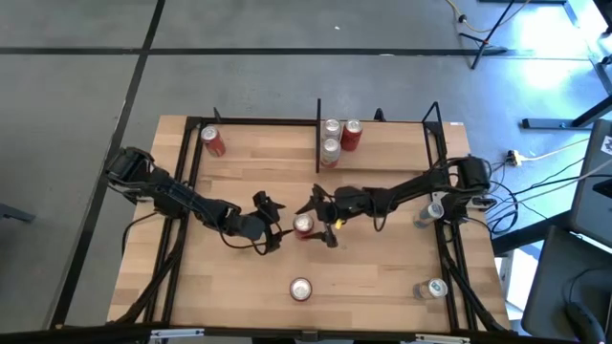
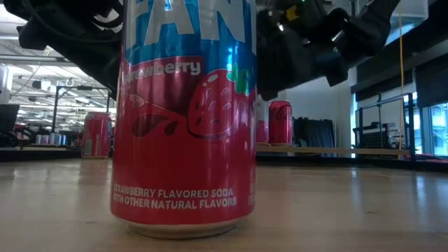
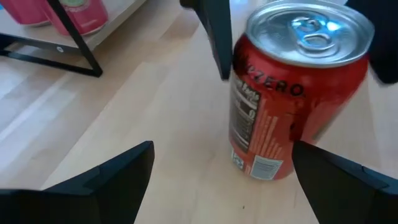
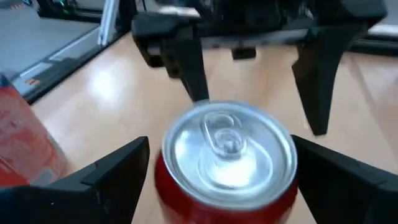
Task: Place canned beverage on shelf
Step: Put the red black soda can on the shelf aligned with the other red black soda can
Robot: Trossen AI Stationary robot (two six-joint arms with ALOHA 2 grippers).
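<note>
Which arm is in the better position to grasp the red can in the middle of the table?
Right, probably. The right gripper is open with its fingers on both sides of the red can. The left gripper, also open, has the can off-centre, near one finger.

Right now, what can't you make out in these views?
- Low view: strawberry soda can fills the foreground, its top cut off; it hides the centre red can.
- High view: labels on the shelf cans too small to read.
- Right wrist view: red can blurred, its label hidden under its lid.
</note>
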